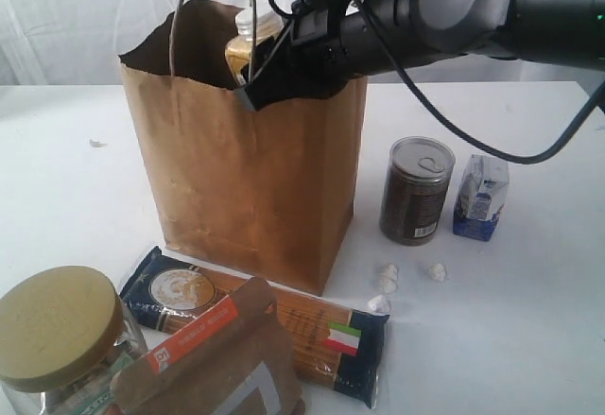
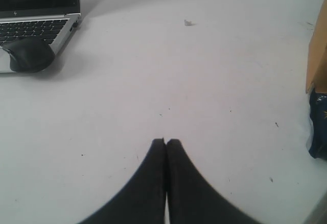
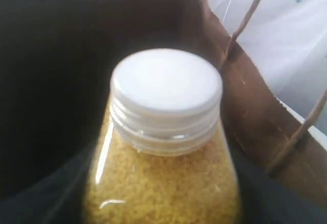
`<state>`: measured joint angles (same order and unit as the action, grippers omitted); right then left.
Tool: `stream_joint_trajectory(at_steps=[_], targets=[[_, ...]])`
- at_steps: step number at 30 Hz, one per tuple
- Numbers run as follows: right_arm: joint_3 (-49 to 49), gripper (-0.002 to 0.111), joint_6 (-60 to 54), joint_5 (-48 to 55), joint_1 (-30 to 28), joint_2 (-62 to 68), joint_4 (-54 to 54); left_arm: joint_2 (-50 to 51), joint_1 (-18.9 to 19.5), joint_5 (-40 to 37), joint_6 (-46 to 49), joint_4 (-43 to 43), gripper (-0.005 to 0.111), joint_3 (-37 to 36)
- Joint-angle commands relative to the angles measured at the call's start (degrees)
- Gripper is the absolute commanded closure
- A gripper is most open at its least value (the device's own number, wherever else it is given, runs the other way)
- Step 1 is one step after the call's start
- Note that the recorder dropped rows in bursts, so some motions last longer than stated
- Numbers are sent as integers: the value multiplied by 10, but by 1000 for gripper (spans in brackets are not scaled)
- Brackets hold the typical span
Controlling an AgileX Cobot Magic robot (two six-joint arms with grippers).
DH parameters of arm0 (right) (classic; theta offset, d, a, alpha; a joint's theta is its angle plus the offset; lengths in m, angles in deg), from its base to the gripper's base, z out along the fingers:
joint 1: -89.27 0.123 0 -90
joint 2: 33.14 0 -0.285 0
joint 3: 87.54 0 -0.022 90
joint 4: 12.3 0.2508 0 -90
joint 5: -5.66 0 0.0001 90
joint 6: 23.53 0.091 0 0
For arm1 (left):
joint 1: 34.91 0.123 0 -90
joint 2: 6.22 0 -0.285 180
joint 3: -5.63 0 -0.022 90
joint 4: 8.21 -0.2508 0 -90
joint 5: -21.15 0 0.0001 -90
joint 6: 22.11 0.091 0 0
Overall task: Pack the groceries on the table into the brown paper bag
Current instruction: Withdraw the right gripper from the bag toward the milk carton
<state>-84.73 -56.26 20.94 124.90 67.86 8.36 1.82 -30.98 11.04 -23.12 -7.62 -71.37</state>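
Laptop [image 2: 36, 15] on table [image 2: 204, 81]: left wrist view

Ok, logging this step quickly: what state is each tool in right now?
Left tool: closed, empty, above the table.
Right tool: closed on the white-capped bottle of yellow grains, at the brown paper bag mouth.

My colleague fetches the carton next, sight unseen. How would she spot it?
Find the tall brown paper bag on the white table. Right of it in the exterior view stands a dark can; the small blue-white carton sits just beyond, the only boxy item.
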Motion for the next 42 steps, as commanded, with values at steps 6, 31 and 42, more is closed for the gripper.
stream_joint_trajectory(at_steps=[6, 31, 42], targets=[[-9, 39, -4, -33, -4, -11, 3, -3, 0, 3, -1, 4, 107, -2], [-10, 40, 31, 89, -4, -116, 15, -3, 0, 3, -1, 4, 107, -2], [-10, 40, 31, 374, -4, -220, -12, -3, 0, 3, -1, 4, 107, -2]])
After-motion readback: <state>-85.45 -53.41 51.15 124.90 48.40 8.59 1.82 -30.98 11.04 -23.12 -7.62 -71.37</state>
